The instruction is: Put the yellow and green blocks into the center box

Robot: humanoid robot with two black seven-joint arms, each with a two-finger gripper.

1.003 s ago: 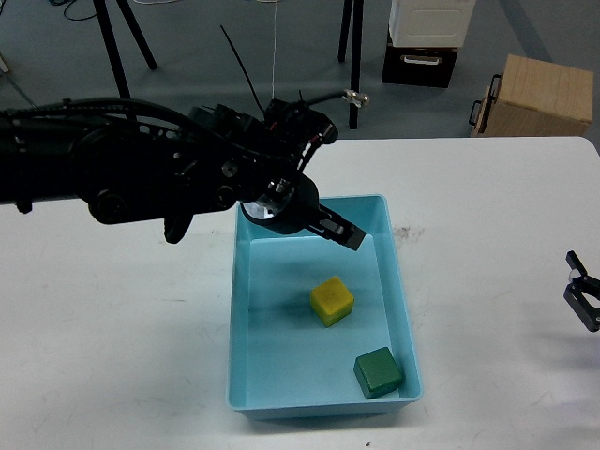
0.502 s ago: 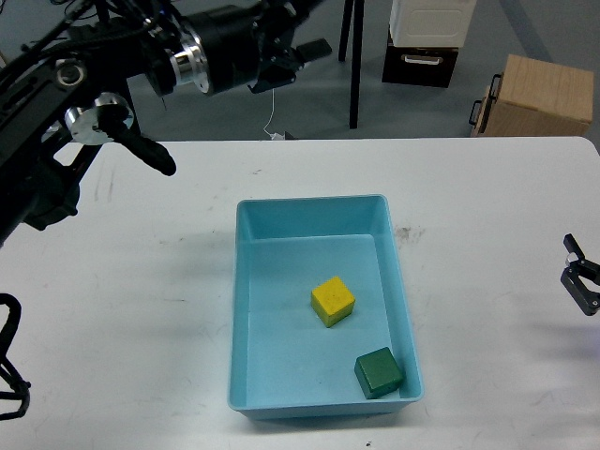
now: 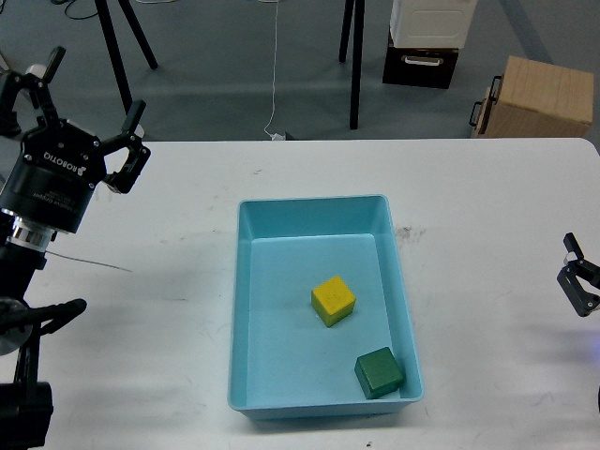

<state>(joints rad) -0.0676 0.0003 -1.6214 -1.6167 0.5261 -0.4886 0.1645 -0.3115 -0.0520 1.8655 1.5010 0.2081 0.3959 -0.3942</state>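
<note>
Yellow block (image 3: pixel 333 300) and green block (image 3: pixel 379 371) both lie inside the box (image 3: pixel 246 309), so placing looks finished, left gripper (image 3: pixel 80 117) spread wide and empty, right gripper (image 3: pixel 579 286) too small to judge, only parking remaining.

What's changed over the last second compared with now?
The left end effector pulled back from over the blue box to the table's left edge, fingers spread, holding nothing. The yellow block, green block and right end effector stayed put.
</note>
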